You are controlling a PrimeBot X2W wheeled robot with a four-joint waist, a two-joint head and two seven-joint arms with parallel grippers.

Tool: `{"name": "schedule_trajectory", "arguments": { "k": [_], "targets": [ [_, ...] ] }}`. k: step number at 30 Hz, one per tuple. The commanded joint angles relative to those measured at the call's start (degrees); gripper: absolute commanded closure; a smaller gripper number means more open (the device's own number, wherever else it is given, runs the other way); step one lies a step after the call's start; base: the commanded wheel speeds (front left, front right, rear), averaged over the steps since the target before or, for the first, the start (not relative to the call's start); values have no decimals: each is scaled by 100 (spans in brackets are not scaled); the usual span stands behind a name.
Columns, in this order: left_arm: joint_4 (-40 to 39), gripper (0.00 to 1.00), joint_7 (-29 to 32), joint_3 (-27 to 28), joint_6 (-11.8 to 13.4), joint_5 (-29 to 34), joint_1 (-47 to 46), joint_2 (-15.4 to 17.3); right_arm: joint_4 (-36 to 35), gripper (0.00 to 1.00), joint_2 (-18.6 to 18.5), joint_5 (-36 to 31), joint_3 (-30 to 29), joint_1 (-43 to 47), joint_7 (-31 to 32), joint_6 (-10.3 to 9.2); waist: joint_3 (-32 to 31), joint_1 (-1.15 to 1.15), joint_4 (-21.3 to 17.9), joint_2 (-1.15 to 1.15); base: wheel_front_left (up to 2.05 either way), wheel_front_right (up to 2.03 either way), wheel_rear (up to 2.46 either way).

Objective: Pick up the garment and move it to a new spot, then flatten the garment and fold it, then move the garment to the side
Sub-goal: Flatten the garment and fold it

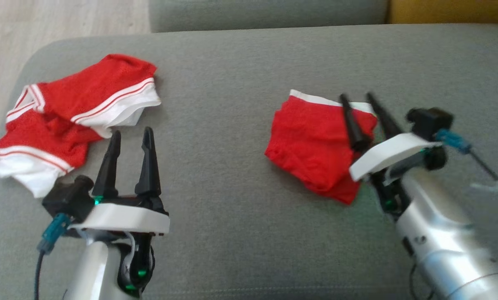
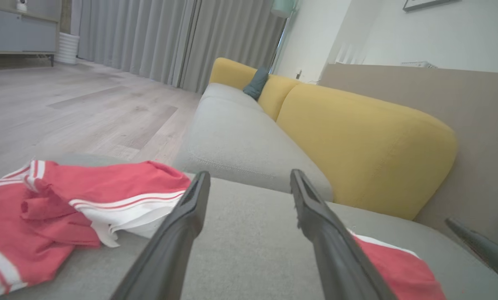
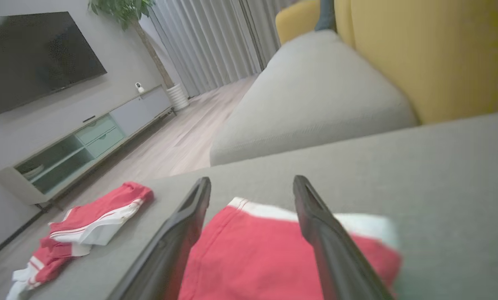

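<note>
Shorts (image 1: 311, 137) lay folded under the right gripper (image 1: 356, 96), jaws open, empty; left gripper (image 1: 132, 132), open too, stood beside crumpled pair (image 1: 65, 121).

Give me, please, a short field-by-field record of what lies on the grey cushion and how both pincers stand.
surface: grey sofa cushion
left item: crumpled red shorts, white stripes showing, near the cushion's left edge
right item: folded red shorts, a compact bundle with a white band along its far edge
left pincer: open, holding nothing, beside the crumpled red shorts
right pincer: open, fingers over the folded red shorts; contact cannot be told
background: yellow backrest, wooden floor
</note>
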Motion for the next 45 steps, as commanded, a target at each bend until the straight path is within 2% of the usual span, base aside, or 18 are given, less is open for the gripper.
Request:
{"name": "schedule_trajectory", "arguments": {
  "k": [1, 4, 5, 8, 10, 14, 19, 22, 28, 35, 36, 37, 38, 45],
  "targets": [
    [-290, 0, -30, 233, 4, -4, -194, 50, -324, 0, -54, -280, -131, -157, -95, -4, -54, 0, -124, 0, 0, 0, 0],
    [-434, 0, -30, 223, -13, -27, -216, 50, -795, 0, -170, -876, -586, 79, -110, -4, -58, 0, -247, 0, 0, 0, 0],
    [-434, 0, -30, 223, -13, -27, -216, 50, -795, 0, -170, -876, -586, 79, -110, -4, -58, 0, -247, 0, 0, 0, 0],
    [-535, 0, -30, 179, -42, -15, -233, 50, -1414, 0, -191, -1447, -1138, 468, -115, -4, -57, 0, -349, 0, 0, 0, 0],
    [-589, 0, -30, 150, -44, 8, -235, 50, -2156, 0, -126, -2065, -1687, 973, -116, -4, -44, 0, -429, 0, 0, 0, 0],
    [-613, 0, -30, 129, -51, 34, -199, 50, -2956, 0, 100, -2701, -2194, 1752, -117, -4, -44, 0, -507, 0, 0, 0, 0],
    [-557, 0, -30, 101, -94, 149, -66, 50, -3515, 0, 324, -3297, -2415, 2444, -117, -4, -51, 0, -583, 0, 0, 0, 0],
    [-538, 0, -30, 93, -115, 197, -8, 50, -3666, 0, 410, -3398, -2470, 2627, -118, -4, -42, 0, -599, 0, 0, 0, 0],
    [-509, 0, -30, -24, -142, 185, 0, 50, -3764, 0, 456, -3482, -2550, 2675, -118, -4, -37, 0, -496, 0, 0, 0, 0],
    [-552, 0, -30, -173, -119, 123, -64, 50, -3757, 0, 461, -3561, -2443, 2449, -94, -4, 160, 0, -187, 0, 0, 0, 0],
    [-552, 0, -30, -190, -121, 123, -91, 50, -3738, 18, 462, -3569, -2409, 2380, -83, -4, 220, 0, -127, 0, 0, 0, 0],
    [-553, 0, -30, -209, -121, 119, -124, 50, -3713, 92, 462, -3585, -2382, 2303, -73, -4, 294, 0, -57, 0, 0, 0, 0],
    [-555, 0, -30, -222, -118, 112, -161, 50, -3671, 100, 462, -3602, -2337, 2217, -64, -4, 364, 0, 9, 0, 0, 0, 0],
    [-501, 0, -30, -358, -145, 71, -386, 50, -2773, 100, 462, -3865, -2169, 1497, -52, -4, 878, 0, 480, 0, 0, 0, 0]
  ]
}}
